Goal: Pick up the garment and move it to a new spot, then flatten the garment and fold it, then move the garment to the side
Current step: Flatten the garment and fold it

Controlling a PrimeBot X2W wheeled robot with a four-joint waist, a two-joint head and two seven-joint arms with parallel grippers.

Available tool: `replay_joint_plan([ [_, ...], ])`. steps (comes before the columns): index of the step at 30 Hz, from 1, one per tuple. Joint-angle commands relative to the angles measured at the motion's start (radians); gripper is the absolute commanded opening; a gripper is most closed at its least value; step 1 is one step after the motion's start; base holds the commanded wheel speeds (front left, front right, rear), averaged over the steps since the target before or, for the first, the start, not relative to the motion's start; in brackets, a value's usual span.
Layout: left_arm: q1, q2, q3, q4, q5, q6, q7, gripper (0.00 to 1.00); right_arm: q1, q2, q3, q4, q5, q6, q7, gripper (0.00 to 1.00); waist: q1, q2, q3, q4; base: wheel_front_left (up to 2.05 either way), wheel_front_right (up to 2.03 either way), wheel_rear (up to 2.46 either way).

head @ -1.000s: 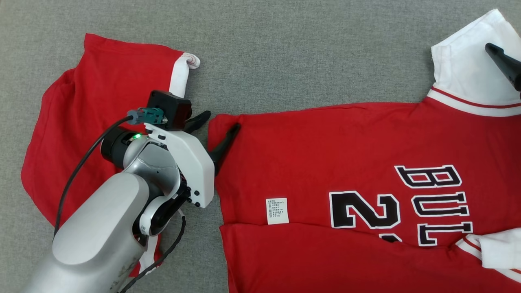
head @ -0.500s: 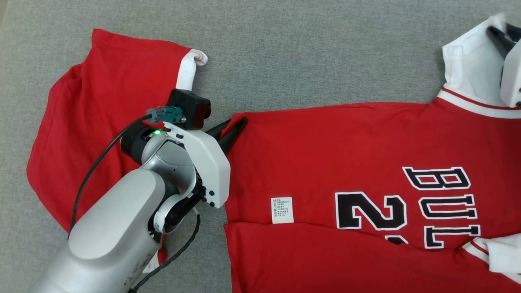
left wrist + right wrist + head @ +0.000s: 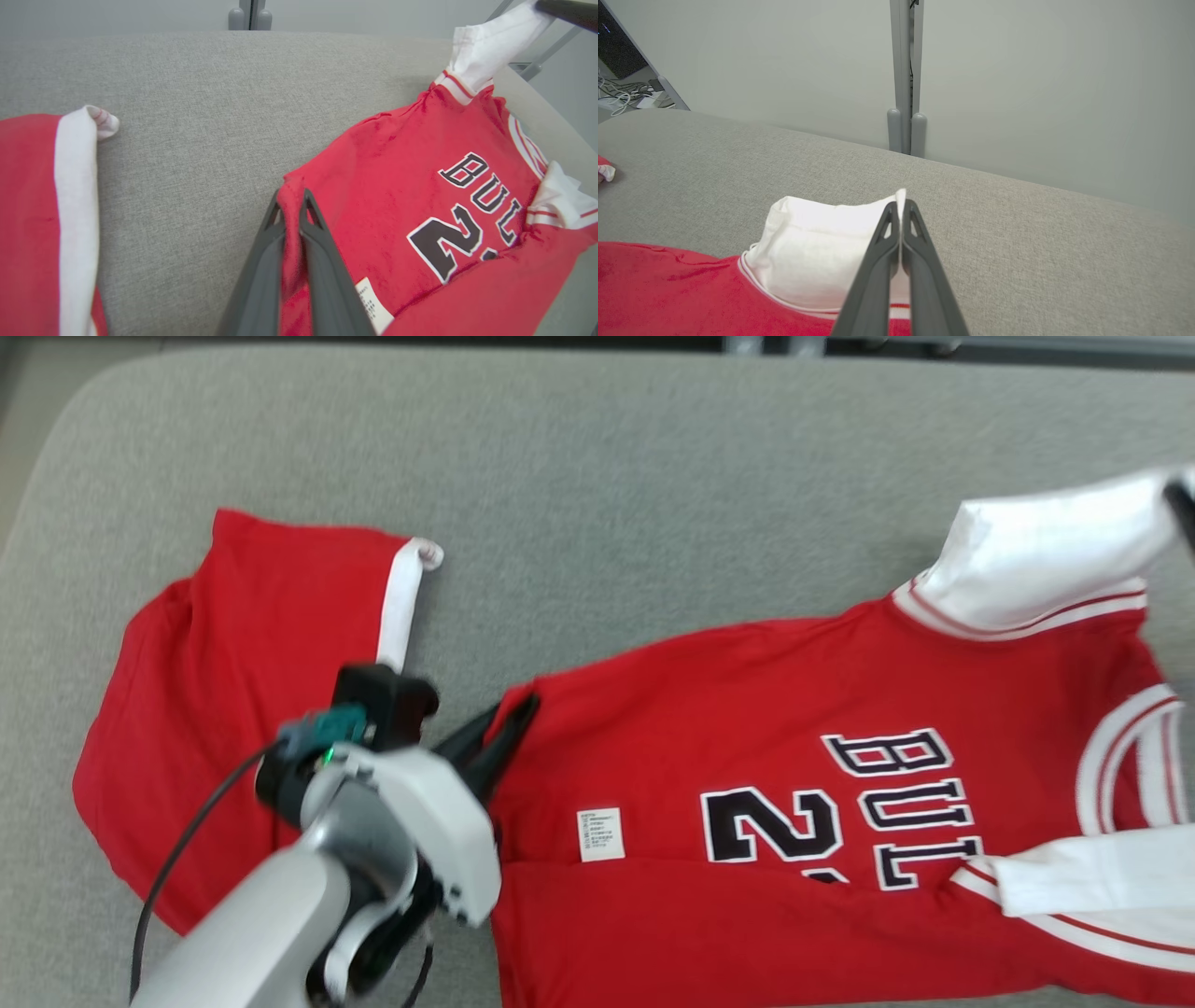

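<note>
The left gripper [image 3: 292, 201] is closed on the red hem corner of the garment [image 3: 794, 709], with fabric pinched between its 2 fingers. The right gripper [image 3: 900, 205] is closed on the edge of the garment's white sleeve [image 3: 817, 242], which is drawn taut and raised above the grey padded surface [image 3: 607, 476]. The garment, a red jersey with black lettering and a white care label [image 3: 600, 833], spans the centre and right of the surface. A 2nd red cloth [image 3: 243, 709] with a white band lies to the left, apart from the garment.
</note>
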State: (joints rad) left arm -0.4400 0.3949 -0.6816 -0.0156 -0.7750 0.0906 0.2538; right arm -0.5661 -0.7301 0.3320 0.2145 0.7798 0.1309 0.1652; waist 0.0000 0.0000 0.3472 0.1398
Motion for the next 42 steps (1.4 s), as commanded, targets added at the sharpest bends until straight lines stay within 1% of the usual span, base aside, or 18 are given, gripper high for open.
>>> replay_joint_plan([
  [1,0.022,0.012,0.006,-0.013,-0.005,0.008,-0.005,0.0,0.03,-0.006,-0.008,-0.013,0.009,0.0,-0.011,0.0,0.0,0.0,-0.065,-0.048,0.0,0.0,0.0],
  [5,0.168,0.057,0.03,-0.129,-0.031,0.058,-0.045,0.0,0.252,0.0,-0.08,-0.099,0.028,0.0,-0.054,0.0,0.0,0.0,-0.122,-0.08,0.0,0.0,0.0],
  [7,0.246,0.069,0.041,-0.177,-0.052,0.084,-0.063,0.0,0.356,0.025,-0.108,-0.136,0.03,0.0,-0.061,0.0,0.0,0.0,-0.139,-0.095,0.0,0.0,0.0],
  [10,0.352,0.087,0.045,-0.219,-0.079,0.115,-0.08,0.0,0.484,0.065,-0.111,-0.187,0.033,0.0,-0.048,0.0,0.0,0.0,-0.153,-0.114,0.0,0.0,0.0],
  [11,0.38,0.096,0.041,-0.222,-0.081,0.121,-0.086,0.0,0.513,0.073,-0.105,-0.196,0.029,0.0,-0.044,0.0,0.0,0.0,-0.154,-0.12,0.0,0.0,0.0],
  [12,0.403,0.097,0.034,-0.229,-0.083,0.112,-0.095,0.0,0.538,0.079,-0.101,-0.197,0.017,0.0,-0.038,0.0,0.0,0.0,-0.154,-0.126,0.0,0.0,0.0],
  [13,0.429,0.087,0.032,-0.234,-0.105,0.102,-0.108,0.0,0.555,0.087,-0.096,-0.195,0.005,0.0,-0.033,0.0,0.0,0.0,-0.153,-0.132,0.0,0.0,0.0],
  [14,0.456,0.083,0.039,-0.227,-0.115,0.108,-0.118,0.0,0.567,0.096,-0.089,-0.192,-0.006,0.0,-0.03,0.0,0.0,0.0,-0.152,-0.137,0.0,0.0,0.0],
  [15,0.468,0.099,0.043,-0.216,-0.105,0.112,-0.13,0.1,0.574,0.099,-0.084,-0.184,-0.023,0.0,-0.024,0.0,0.0,0.0,-0.153,-0.142,0.0,0.0,0.0],
  [16,0.479,0.098,0.046,-0.209,-0.106,0.117,-0.141,0.48,0.579,0.101,-0.084,-0.174,-0.044,0.0,-0.021,0.18,0.0,0.0,-0.152,-0.144,0.0,0.0,0.0],
  [17,0.493,0.085,0.049,-0.205,-0.115,0.122,-0.155,1.0,0.579,0.103,-0.087,-0.161,-0.068,0.0,-0.011,1.0,0.0,0.0,-0.152,-0.145,0.0,0.0,0.0],
  [21,0.52,0.086,0.073,-0.184,-0.09,0.143,-0.214,1.0,0.569,0.112,-0.125,-0.153,-0.106,0.0,0.051,1.0,0.0,0.0,-0.151,-0.146,0.0,0.0,0.0],
  [25,0.547,0.07,0.125,-0.187,-0.052,0.178,-0.337,1.0,0.55,0.117,-0.218,-0.221,-0.106,0.0,0.113,1.0,0.0,0.0,-0.145,-0.14,0.0,0.0,0.0],
  [28,0.549,0.062,0.145,-0.185,-0.004,0.2,-0.423,1.0,0.527,0.122,-0.258,-0.254,-0.142,0.0,0.178,1.0,0.0,0.0,-0.133,-0.134,0.0,0.0,0.0],
  [32,0.514,0.032,0.138,-0.159,0.074,0.208,-0.487,1.0,0.502,0.145,-0.235,-0.229,-0.184,0.0,0.268,1.0,0.0,0.0,-0.114,-0.108,0.0,0.0,0.0],
  [36,0.486,-0.019,0.154,-0.128,0.133,0.188,-0.513,1.0,0.469,0.183,-0.21,-0.147,-0.221,0.0,0.299,1.0,0.0,0.0,-0.085,-0.083,0.0,0.0,0.0],
  [41,0.471,-0.09,0.197,-0.097,0.191,0.133,-0.52,1.0,0.419,0.232,-0.191,-0.03,-0.265,0.0,0.301,1.0,0.0,0.0,-0.053,-0.067,0.0,0.0,0.0],
  [42,0.471,-0.09,0.197,-0.097,0.191,0.133,-0.52,1.0,0.419,0.232,-0.191,-0.03,-0.265,0.0,0.301,1.0,0.0,0.0,-0.053,-0.067,0.0,0.0,0.0],
])
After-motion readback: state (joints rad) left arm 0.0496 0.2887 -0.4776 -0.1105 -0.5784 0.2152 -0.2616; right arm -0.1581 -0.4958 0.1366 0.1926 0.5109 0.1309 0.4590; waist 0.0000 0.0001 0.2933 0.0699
